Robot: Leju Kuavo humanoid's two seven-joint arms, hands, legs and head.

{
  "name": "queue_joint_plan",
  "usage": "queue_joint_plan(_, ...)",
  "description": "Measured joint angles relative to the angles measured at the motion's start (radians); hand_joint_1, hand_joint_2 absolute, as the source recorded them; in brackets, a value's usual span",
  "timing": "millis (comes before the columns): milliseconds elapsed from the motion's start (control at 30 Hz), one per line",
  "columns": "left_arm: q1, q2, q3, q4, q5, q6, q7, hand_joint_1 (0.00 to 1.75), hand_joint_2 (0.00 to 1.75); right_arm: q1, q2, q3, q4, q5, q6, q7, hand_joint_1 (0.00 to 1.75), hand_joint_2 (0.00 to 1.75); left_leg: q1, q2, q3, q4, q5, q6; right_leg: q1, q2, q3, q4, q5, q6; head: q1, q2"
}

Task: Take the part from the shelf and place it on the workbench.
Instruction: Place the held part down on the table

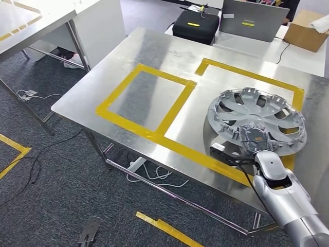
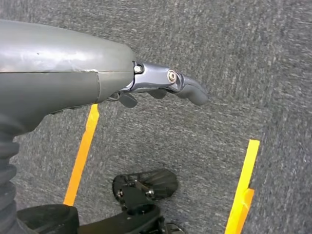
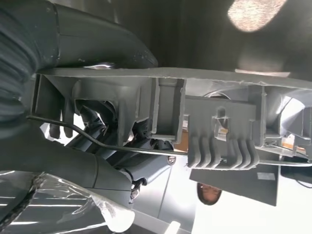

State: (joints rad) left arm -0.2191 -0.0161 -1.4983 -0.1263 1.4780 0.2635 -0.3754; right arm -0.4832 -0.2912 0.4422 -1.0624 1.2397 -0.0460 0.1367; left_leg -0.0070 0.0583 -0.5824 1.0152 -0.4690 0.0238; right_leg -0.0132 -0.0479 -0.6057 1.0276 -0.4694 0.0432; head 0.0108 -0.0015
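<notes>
Nearest, the robot's silver right arm reaches up from the lower right of the head view, and its right hand (image 1: 254, 139) is tucked under the near rim of the grey plastic wheel cover (image 1: 258, 119) with spoked openings. In the right wrist view the thick grey thumb lies along one face of that rim and the darker fingers (image 3: 110, 139) curl against the ribbed underside, so the hand grips the cover at its edge.

The cover is over the brushed steel workbench (image 1: 155, 56), above the right-hand one of 2 yellow tape rectangles (image 1: 248, 74). Whether its far edge already touches the metal I cannot tell; it looks slightly tilted.

The left hand (image 2: 165, 85) hangs over dark grey carpet (image 2: 257, 58) with yellow floor tape (image 2: 83, 153), fingers loosely extended and holding nothing.

Further off, the left tape rectangle (image 1: 149, 100) is bare, and a black case (image 1: 196, 25) and a cardboard box (image 1: 306, 33) sit on another table beyond.

The risk, as I judge it: the grip is at 1 rim point only, so an early release could let the cover tip, skid on the slick steel and land across the tape. Fingers hooked in the ribs could also drag it on withdrawal.
</notes>
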Motion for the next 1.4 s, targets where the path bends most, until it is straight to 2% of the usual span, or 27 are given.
queue_joint_plan(33, -0.001, 0.0, -0.001, 0.0, 0.0, 0.0, 0.002, 0.0, 1.75, -0.011, 0.006, 0.013, 0.012, 0.0, -0.002, -0.001, 1.75, 1.75, -0.002, 0.005, -0.002, 0.002, 0.0, -0.004, 0.003, -0.002, 0.005, -0.009, -0.005, -0.006, -0.001, 0.0)
queue_joint_plan(100, -0.002, -0.001, -0.005, 0.0, -0.002, 0.0, 0.006, 0.0, 1.75, -0.027, 0.014, 0.036, 0.033, 0.003, -0.006, -0.006, 1.75, 1.75, -0.002, 0.013, -0.002, 0.005, -0.003, -0.014, 0.003, 0.01, 0.005, -0.012, -0.002, -0.019, -0.002, 0.0)
queue_joint_plan(167, -0.004, -0.002, -0.011, 0.0, -0.006, 0.0, 0.009, 0.0, 1.75, -0.051, 0.029, 0.061, 0.057, 0.009, -0.007, -0.016, 1.75, 1.75, 0.002, -0.007, -0.014, 0.039, -0.029, -0.025, -0.001, 0.024, 0.005, -0.014, 0.002, -0.031, -0.005, 0.0)
queue_joint_plan(233, -0.006, -0.003, -0.015, 0.0, -0.008, 0.0, 0.011, 0.0, 1.75, -0.08, 0.051, 0.089, 0.086, 0.016, -0.009, -0.024, 1.75, 1.75, 0.006, -0.038, -0.06, 0.147, -0.087, -0.034, -0.002, 0.04, 0.004, -0.015, 0.004, -0.041, -0.01, 0.0)
queue_joint_plan(267, -0.006, -0.005, -0.017, 0.0, -0.009, 0.0, 0.012, 0.0, 1.75, -0.091, 0.063, 0.104, 0.104, 0.018, -0.012, -0.026, 1.75, 1.75, 0.007, -0.044, -0.091, 0.214, -0.115, -0.036, -0.002, 0.049, 0.003, -0.015, 0.005, -0.044, -0.011, 0.0)
queue_joint_plan(300, -0.006, -0.006, -0.019, 0.0, -0.009, 0.0, 0.013, 0.0, 1.75, -0.099, 0.075, 0.118, 0.12, 0.02, -0.015, -0.028, 1.75, 1.75, 0.008, -0.047, -0.114, 0.265, -0.13, -0.037, -0.001, 0.059, 0.003, -0.015, 0.005, -0.045, -0.01, 0.0)
queue_joint_plan(333, -0.005, -0.008, -0.021, 0.0, -0.008, 0.0, 0.013, 0.0, 1.75, -0.105, 0.087, 0.131, 0.135, 0.021, -0.018, -0.029, 1.75, 1.75, 0.008, -0.048, -0.124, 0.284, -0.126, -0.036, -0.001, 0.069, 0.002, -0.015, 0.006, -0.046, -0.011, 0.0)
queue_joint_plan(367, -0.006, -0.009, -0.022, 0.0, -0.008, 0.0, 0.013, 0.0, 1.75, -0.11, 0.096, 0.142, 0.147, 0.022, -0.02, -0.029, 1.75, 1.75, 0.008, -0.049, -0.116, 0.264, -0.104, -0.034, -0.001, 0.078, 0.003, -0.014, 0.007, -0.045, -0.011, 0.0)
queue_joint_plan(433, -0.006, -0.01, -0.024, 0.0, -0.008, 0.0, 0.013, 0.0, 1.75, -0.121, 0.113, 0.158, 0.164, 0.023, -0.022, -0.029, 1.75, 1.75, 0.008, -0.067, -0.06, 0.142, -0.036, -0.025, -0.001, 0.096, 0.003, -0.014, 0.008, -0.043, -0.011, 0.0)
queue_joint_plan(467, -0.007, -0.01, -0.025, 0.0, -0.008, 0.0, 0.013, 0.0, 1.75, -0.127, 0.118, 0.164, 0.17, 0.023, -0.023, -0.029, 1.75, 1.75, 0.009, -0.079, -0.031, 0.079, -0.013, -0.02, 0.0, 0.104, 0.001, -0.012, 0.009, -0.04, -0.01, 0.0)
queue_joint_plan(533, -0.008, -0.01, -0.025, 0.0, -0.008, 0.0, 0.014, 0.0, 1.75, -0.134, 0.125, 0.174, 0.182, 0.023, -0.026, -0.029, 1.75, 1.75, 0.008, -0.094, -0.005, 0.016, -0.001, -0.014, 0.001, 0.116, -0.006, -0.012, 0.013, -0.03, -0.01, 0.0)
queue_joint_plan(600, -0.009, -0.012, -0.026, 0.0, -0.007, 0.0, 0.014, 0.0, 1.75, -0.137, 0.127, 0.181, 0.191, 0.022, -0.028, -0.028, 1.75, 1.75, 0.009, -0.086, -0.004, 0.006, 0.0, -0.008, 0.0, 0.125, -0.01, -0.017, 0.018, -0.018, -0.01, 0.0)
queue_joint_plan(667, -0.01, -0.015, -0.026, 0.0, -0.007, 0.0, 0.014, 0.0, 1.75, -0.139, 0.126, 0.185, 0.197, 0.021, -0.03, -0.027, 1.75, 1.75, 0.013, -0.074, 0.0, -0.005, 0.007, 0.002, 0.001, 0.115, -0.017, -0.012, 0.01, -0.009, -0.008, 0.0)
queue_joint_plan(700, -0.01, -0.015, -0.027, 0.0, -0.007, 0.001, 0.015, 0.0, 1.75, -0.141, 0.127, 0.186, 0.201, 0.019, -0.031, -0.028, 1.75, 1.75, 0.015, -0.068, 0.003, -0.01, 0.01, 0.007, 0.002, 0.101, -0.027, 0.006, -0.003, -0.006, -0.005, 0.0)
queue_joint_plan(767, -0.01, -0.015, -0.029, 0.0, -0.005, 0.003, 0.016, 0.0, 1.75, -0.144, 0.129, 0.192, 0.209, 0.015, -0.038, -0.028, 1.75, 1.75, 0.014, -0.059, 0.002, -0.012, 0.011, 0.012, 0.001, 0.07, -0.07, 0.096, -0.053, 0.0, 0.0, 0.0)
queue_joint_plan(833, -0.009, -0.015, -0.031, 0.0, -0.005, 0.004, 0.018, 0.0, 1.75, -0.141, 0.131, 0.201, 0.22, 0.009, -0.052, -0.03, 1.75, 1.75, 0.013, -0.046, 0.001, -0.012, 0.01, 0.015, 0.0, 0.058, -0.127, 0.216, -0.102, 0.006, 0.002, 0.0)
queue_joint_plan(867, -0.008, -0.015, -0.032, 0.0, -0.005, 0.004, 0.019, 0.0, 1.75, -0.138, 0.132, 0.205, 0.225, 0.005, -0.061, -0.032, 1.75, 1.75, 0.013, -0.039, 0.0, -0.012, 0.009, 0.015, 0.0, 0.056, -0.142, 0.247, -0.107, 0.008, 0.002, 0.0)
queue_joint_plan(900, -0.008, -0.015, -0.032, 0.0, -0.005, 0.004, 0.019, 0.0, 1.75, -0.137, 0.132, 0.209, 0.229, 0.003, -0.069, -0.034, 1.75, 1.75, 0.013, -0.033, 0.0, -0.011, 0.008, 0.015, -0.001, 0.053, -0.139, 0.243, -0.095, 0.01, 0.002, 0.0)
queue_joint_plan(933, -0.007, -0.016, -0.033, 0.0, -0.005, 0.004, 0.019, 0.0, 1.75, -0.137, 0.132, 0.212, 0.231, 0.0, -0.076, -0.036, 1.75, 1.75, 0.013, -0.028, 0.001, -0.011, 0.007, 0.013, -0.001, 0.049, -0.117, 0.202, -0.068, 0.01, 0.002, 0.0)
queue_joint_plan(1000, -0.009, -0.016, -0.033, 0.0, -0.007, 0.004, 0.02, 0.0, 1.75, -0.141, 0.135, 0.218, 0.233, -0.002, -0.093, -0.045, 1.75, 1.75, 0.01, -0.017, 0.003, -0.006, 0.001, 0.006, 0.002, 0.018, -0.045, 0.073, -0.011, 0.007, 0.002, 0.0)
queue_joint_plan(1067, -0.012, -0.016, -0.036, 0.0, -0.012, 0.004, 0.02, 0.0, 1.75, -0.145, 0.143, 0.226, 0.233, -0.004, -0.118, -0.058, 1.75, 1.75, 0.005, -0.005, 0.002, 0.001, -0.005, -0.004, 0.008, -0.006, -0.002, -0.005, 0.003, -0.004, 0.001, 0.0)
queue_joint_plan(1133, -0.014, -0.017, -0.04, 0.0, -0.018, 0.005, 0.018, 0.0, 1.75, -0.143, 0.149, 0.236, 0.233, -0.006, -0.154, -0.069, 1.75, 1.75, 0.002, 0.009, 0.002, 0.004, -0.008, -0.012, 0.01, 0.003, 0.002, -0.015, -0.002, -0.018, 0.0, 0.0)
queue_joint_plan(1200, -0.017, -0.017, -0.044, 0.0, -0.025, 0.008, 0.016, 0.0, 1.75, -0.135, 0.15, 0.244, 0.234, -0.007, -0.194, -0.073, 1.75, 1.75, 0.004, 0.002, -0.001, 0.018, -0.023, -0.022, 0.006, 0.017, 0.003, -0.017, 0.0, -0.028, -0.001, 0.0)
queue_joint_plan(1267, -0.019, -0.017, -0.046, 0.0, -0.03, 0.016, 0.018, 0.0, 1.75, -0.128, 0.151, 0.249, 0.237, -0.008, -0.236, -0.07, 1.75, 1.75, 0.009, -0.026, -0.037, 0.099, -0.071, -0.032, 0.002, 0.03, 0.005, -0.019, 0.002, -0.036, -0.006, 0.0)
queue_joint_plan(1333, -0.017, -0.018, -0.048, 0.0, -0.034, 0.023, 0.023, 0.0, 1.75, -0.118, 0.151, 0.251, 0.244, -0.006, -0.27, -0.064, 1.75, 1.75, 0.011, -0.041, -0.1, 0.23, -0.124, -0.037, 0.002, 0.045, 0.005, -0.018, 0.001, -0.04, -0.009, 0.0)
queue_joint_plan(1367, -0.015, -0.018, -0.048, 0.0, -0.035, 0.023, 0.025, 0.0, 1.75, -0.112, 0.151, 0.253, 0.248, -0.005, -0.278, -0.063, 1.75, 1.75, 0.012, -0.044, -0.124, 0.272, -0.13, -0.037, 0.002, 0.053, 0.006, -0.018, 0.0, -0.041, -0.009, 0.0)
queue_joint_plan(1400, -0.015, -0.018, -0.048, 0.0, -0.035, 0.024, 0.026, 0.0, 1.75, -0.107, 0.151, 0.254, 0.25, -0.005, -0.283, -0.062, 1.75, 1.75, 0.012, -0.046, -0.132, 0.28, -0.117, -0.036, 0.002, 0.062, 0.007, -0.018, 0.0, -0.041, -0.009, 0.0)
